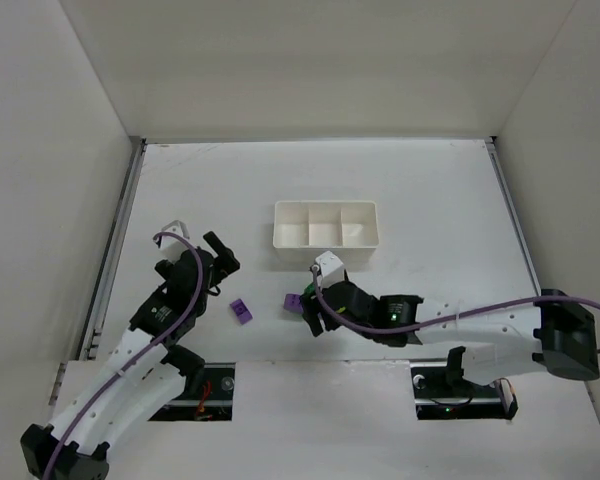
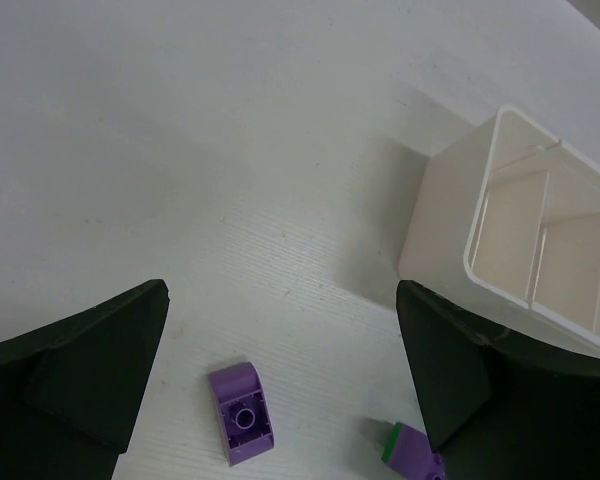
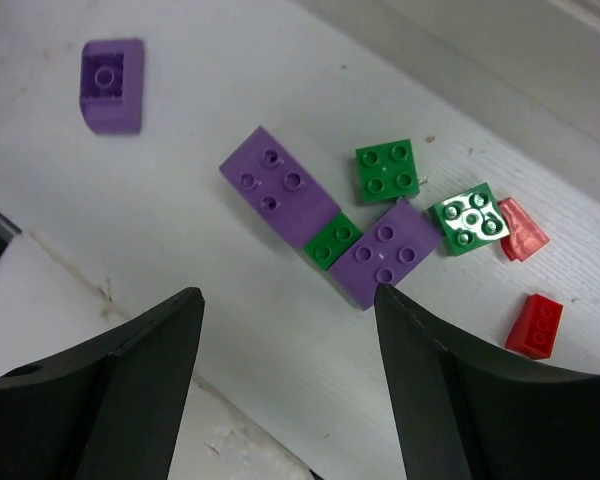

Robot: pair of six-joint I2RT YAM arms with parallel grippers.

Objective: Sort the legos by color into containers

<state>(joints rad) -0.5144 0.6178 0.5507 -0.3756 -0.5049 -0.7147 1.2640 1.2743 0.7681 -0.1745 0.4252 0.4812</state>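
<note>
The white three-compartment tray (image 1: 325, 224) stands at mid-table, and its compartments look empty in the left wrist view (image 2: 500, 225). A lone purple sloped brick (image 1: 242, 311) lies between the arms, studs down (image 2: 242, 412). My left gripper (image 1: 223, 270) is open and empty, just behind that brick (image 2: 280, 290). My right gripper (image 1: 308, 312) is open and empty above a cluster of bricks (image 3: 288, 293): two purple bricks (image 3: 280, 187) (image 3: 385, 253), three green ones (image 3: 387, 171), and two red ones (image 3: 536, 325). In the top view only a purple brick and the edge of a green brick of the cluster show.
White walls enclose the table on three sides. The near table edge (image 1: 310, 362) runs just in front of the bricks, with the arm bases in cutouts below it. The lone purple brick also shows in the right wrist view (image 3: 112, 72), left of the cluster.
</note>
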